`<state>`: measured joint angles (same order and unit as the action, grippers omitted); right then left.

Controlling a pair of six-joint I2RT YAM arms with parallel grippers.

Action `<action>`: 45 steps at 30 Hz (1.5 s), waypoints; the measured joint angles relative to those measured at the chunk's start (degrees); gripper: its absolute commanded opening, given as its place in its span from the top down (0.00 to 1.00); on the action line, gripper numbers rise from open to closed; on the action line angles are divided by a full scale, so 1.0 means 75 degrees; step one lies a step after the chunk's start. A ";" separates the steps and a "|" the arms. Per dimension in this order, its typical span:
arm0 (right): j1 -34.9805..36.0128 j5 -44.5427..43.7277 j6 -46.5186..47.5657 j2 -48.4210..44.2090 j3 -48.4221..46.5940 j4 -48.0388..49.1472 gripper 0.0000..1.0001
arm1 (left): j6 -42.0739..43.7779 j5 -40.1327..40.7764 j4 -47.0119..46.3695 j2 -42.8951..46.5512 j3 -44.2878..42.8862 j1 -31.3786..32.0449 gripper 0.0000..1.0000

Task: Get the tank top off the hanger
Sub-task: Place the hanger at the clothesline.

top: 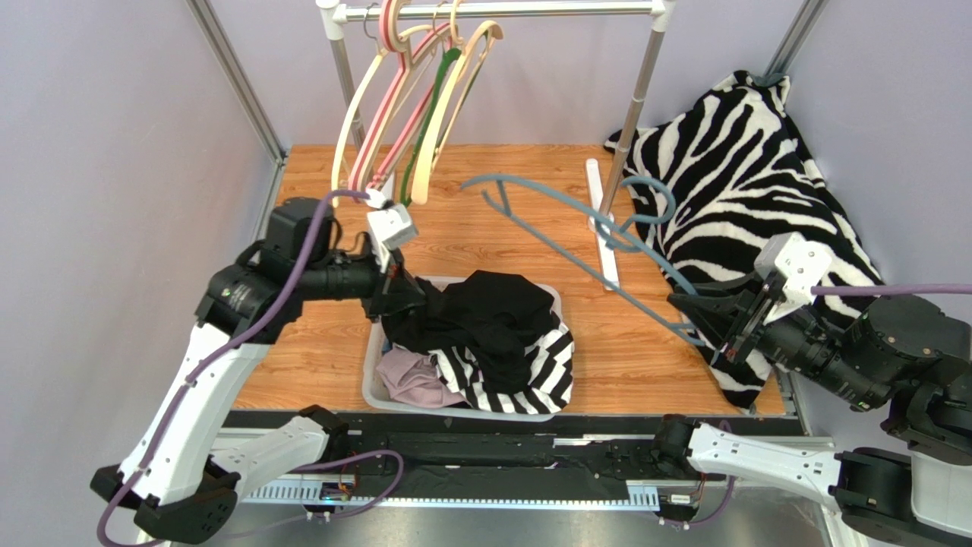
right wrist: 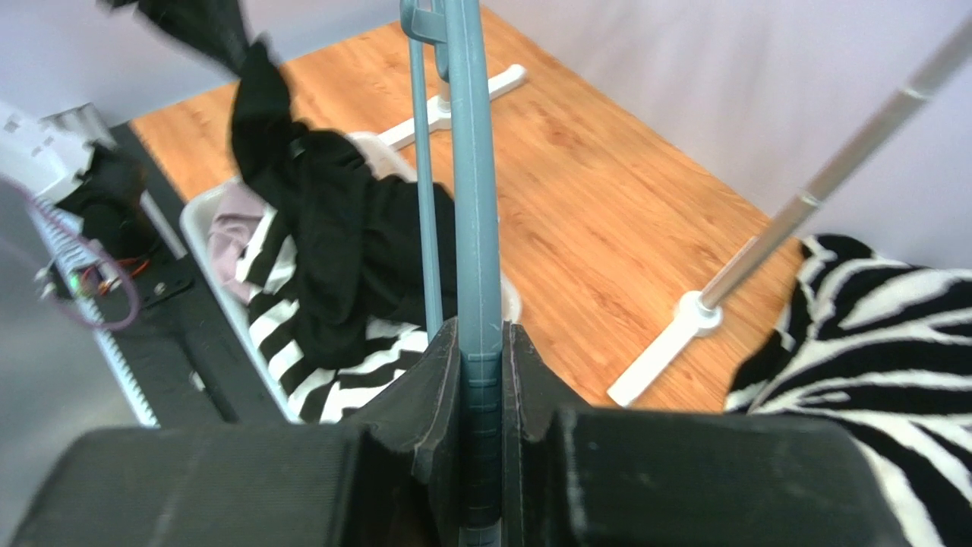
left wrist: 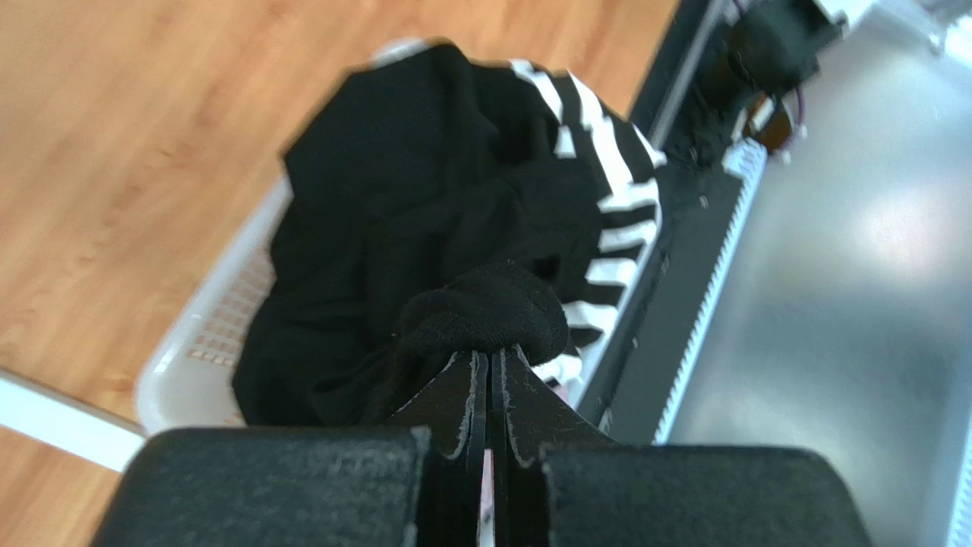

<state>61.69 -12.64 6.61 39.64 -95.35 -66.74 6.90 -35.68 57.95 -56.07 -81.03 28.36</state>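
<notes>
bench (top: 320, 365): wood, under both hands | basket (left wrist: 205, 342): below left hand (left wrist: 491, 359), full of clothes | tank top (left wrist: 399, 205): black, off the hanger, draped into basket, one bunch pinched in left hand | hanger (right wrist: 474, 228): bare, pinched in right hand (top: 710, 331), sticking out ahead of it

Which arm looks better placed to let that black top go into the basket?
Left. The left gripper is shut on a bunch of the black tank top, which drapes into the white basket below it. The right gripper is shut on the blue hanger.
</notes>
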 measured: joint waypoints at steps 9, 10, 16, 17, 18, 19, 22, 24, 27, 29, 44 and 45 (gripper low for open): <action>0.0000 -0.2646 -0.0527 0.1716 -0.1201 -0.0434 1.00 | 0.1102 0.0860 0.0507 -0.1352 -0.1434 0.1684 0.73; 0.0000 -0.2882 -0.0574 0.1967 -0.1195 -0.0481 1.00 | 0.1244 0.0921 0.0446 -0.1402 -0.1542 0.1781 0.67; -0.0131 -0.3311 -0.0778 0.3069 -0.1207 -0.0519 1.00 | 0.1894 0.1239 0.0251 -0.1110 -0.0187 0.2285 0.30; -0.0245 -0.3279 -0.0807 0.3232 -0.1268 -0.0530 1.00 | 0.1926 0.1279 0.0233 -0.1090 0.0122 0.2314 0.25; -0.0382 -0.3229 -0.0828 0.3346 -0.1341 -0.0527 1.00 | 0.1982 0.1349 0.0251 -0.1093 0.0437 0.2323 0.22; -0.0597 -0.3150 -0.0848 0.3468 -0.1431 -0.0522 1.00 | 0.2020 0.1416 0.0256 -0.1107 0.0746 0.2323 0.19; -0.1256 -0.2865 -0.0857 0.3736 -0.1754 -0.0487 1.00 | 0.2052 0.1515 0.0309 -0.1116 0.1218 0.2320 0.18; -0.1553 -0.2664 -0.0857 0.3853 -0.1912 -0.0423 1.00 | 0.2052 0.1609 0.0230 -0.1110 0.1326 0.2323 0.18; -0.1950 -0.2212 -0.0842 0.4004 -0.2025 -0.0207 1.00 | 0.2043 0.1818 -0.0224 -0.1029 0.1635 0.2323 0.18; -0.2294 -0.1760 -0.0816 0.4100 -0.2025 -0.0044 1.00 | 0.2014 0.1982 -0.0609 -0.0956 0.2043 0.2323 0.18; -0.3853 -0.0020 -0.0729 0.5829 -0.3937 0.0574 1.00 | 0.1923 0.2436 -0.1746 -0.1326 0.3821 0.2366 0.17; -0.3943 0.0035 -0.0723 0.6012 -0.4109 0.0603 1.00 | 0.1935 0.2503 -0.1792 -0.1341 0.3858 0.2398 0.17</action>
<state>32.12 -12.38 1.19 84.73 -126.17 -62.22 21.41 -16.91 44.51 -66.13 -52.10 46.35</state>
